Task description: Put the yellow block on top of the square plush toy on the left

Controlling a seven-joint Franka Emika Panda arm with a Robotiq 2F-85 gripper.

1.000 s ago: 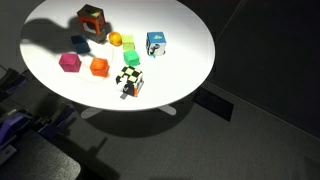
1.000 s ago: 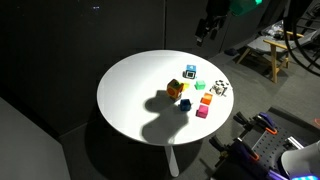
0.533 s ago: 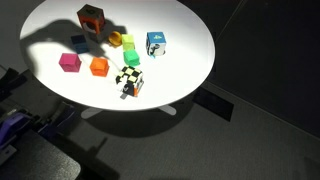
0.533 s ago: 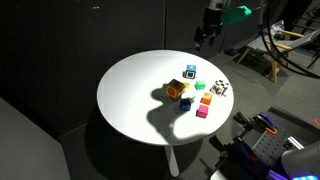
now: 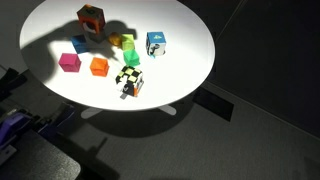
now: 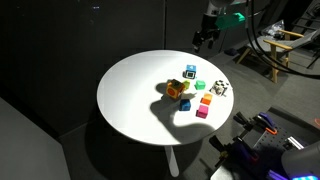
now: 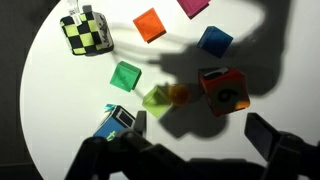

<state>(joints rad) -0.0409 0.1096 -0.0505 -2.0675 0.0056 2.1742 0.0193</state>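
Found the gripper (image 6: 205, 37) hanging high over the far rim of the round white table (image 6: 125, 100) in an exterior view, touching nothing. In the wrist view, saw its fingers (image 7: 268, 138) as dark shapes along the lower edge, spread wide with nothing pinched between them. Located the yellow block (image 7: 157, 100) resting on the tabletop near the middle of that view, with the round yellow-orange piece (image 7: 178, 94) just beside it at 2 o'clock; could not tell whether the two touched. Noted the square plush toy (image 7: 223, 90) farther out at 3 o'clock, past that piece and apart from the block. Placed the green block (image 7: 125, 76) near it at 10 o'clock and the blue-and-white cube (image 7: 119, 122) near at 7 o'clock. Spotted the blue block (image 7: 214, 40) at 12 o'clock from the plush toy. Picked out the checkered cube (image 7: 85, 30) well apart, toward 10 o'clock.
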